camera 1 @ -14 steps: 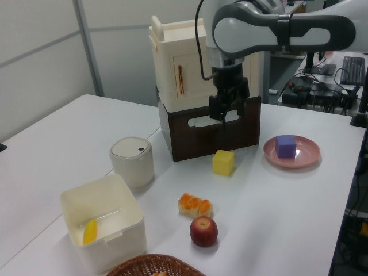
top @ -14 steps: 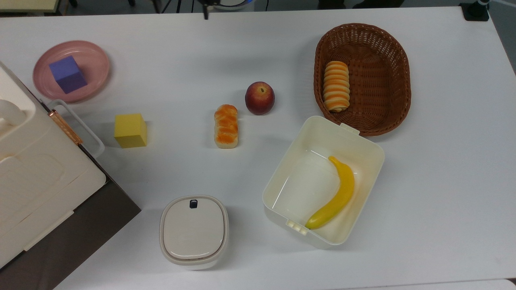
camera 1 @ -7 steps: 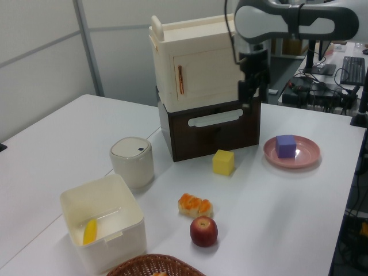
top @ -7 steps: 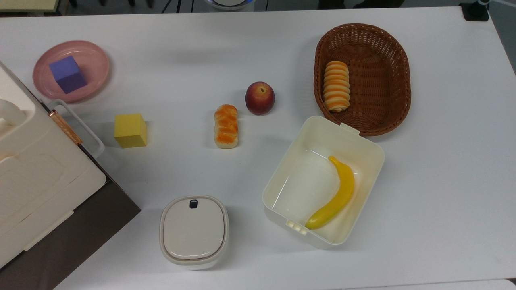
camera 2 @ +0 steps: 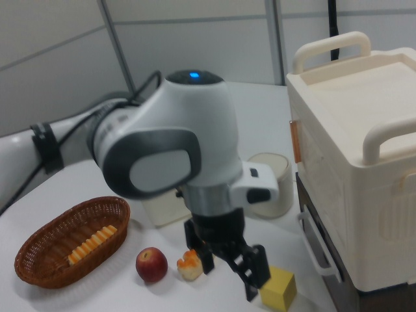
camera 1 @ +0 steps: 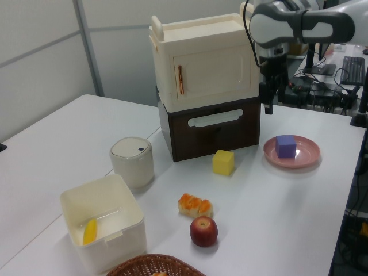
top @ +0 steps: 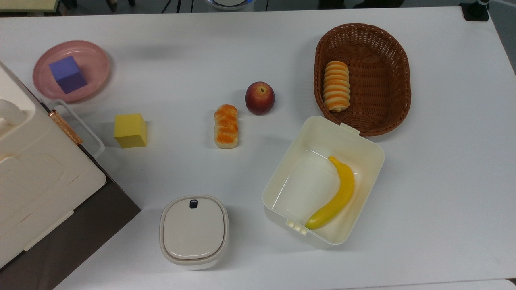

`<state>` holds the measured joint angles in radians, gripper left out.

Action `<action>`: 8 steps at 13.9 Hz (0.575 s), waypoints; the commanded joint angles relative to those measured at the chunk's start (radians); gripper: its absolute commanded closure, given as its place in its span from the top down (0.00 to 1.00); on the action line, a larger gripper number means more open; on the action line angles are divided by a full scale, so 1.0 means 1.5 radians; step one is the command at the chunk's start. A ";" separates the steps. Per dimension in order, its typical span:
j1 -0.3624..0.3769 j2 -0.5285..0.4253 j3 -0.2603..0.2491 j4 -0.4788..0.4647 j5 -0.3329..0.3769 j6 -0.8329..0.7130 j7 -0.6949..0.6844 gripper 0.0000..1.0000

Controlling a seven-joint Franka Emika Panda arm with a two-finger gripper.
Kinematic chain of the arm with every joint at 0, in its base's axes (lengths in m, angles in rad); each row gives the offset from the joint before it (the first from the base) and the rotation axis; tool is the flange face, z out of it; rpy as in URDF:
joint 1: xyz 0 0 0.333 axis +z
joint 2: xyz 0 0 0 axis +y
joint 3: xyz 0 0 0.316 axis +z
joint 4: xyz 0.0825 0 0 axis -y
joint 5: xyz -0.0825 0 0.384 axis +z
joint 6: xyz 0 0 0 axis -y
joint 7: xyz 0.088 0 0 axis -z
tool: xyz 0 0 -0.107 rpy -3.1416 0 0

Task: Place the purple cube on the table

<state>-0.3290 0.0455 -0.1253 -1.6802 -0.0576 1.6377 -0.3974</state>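
The robot's pincer (camera 1: 268,99) hangs in the air in the left view, above and to the left view's left of the round pink plate (camera 1: 307,158). In the right view the pincer (camera 2: 252,276) points down with its two dark fingers (camera 2: 258,268) spread apart and holding nothing. Compared with half a second ago, the pincer has moved toward the left view's right, away from the front of the cream cabinet (camera 1: 201,63) and closer to the plate; one second ago it hung in front of the dark drawer in that view.

The purple cube (top: 67,74) sits on the pink plate (top: 94,60) near the top view's upper left, unmoved. The yellow cube (top: 130,130) rests on the white tabletop (top: 201,48) below the plate in the top view, just beside the cabinet's white drawer handle (top: 76,125). Further toward the top view's right lie a small glazed bread loaf (top: 226,126) and, near it, a red apple (top: 260,98). A brown wicker basket (top: 387,52) holds a striped bread roll (top: 336,85). Just below it in the top view, an open cream bin (top: 298,141) holds a banana (top: 334,197). A closed, lidded cream container (top: 193,232) stands near the top view's lower edge.

The tabletop is smooth and plain. Behind it, the left view shows grey wall panels (camera 1: 46,52) and a desk with a keyboard (camera 1: 349,69).
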 commanded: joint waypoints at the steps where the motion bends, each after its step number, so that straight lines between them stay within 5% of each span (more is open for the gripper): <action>1: -0.033 0.023 0.002 -0.036 -0.028 0.082 -0.108 1.00; 8: -0.106 0.098 0.002 -0.108 -0.081 0.255 -0.339 1.00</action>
<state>-0.4483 0.1914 -0.1256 -1.7573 -0.1468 1.8974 -0.7837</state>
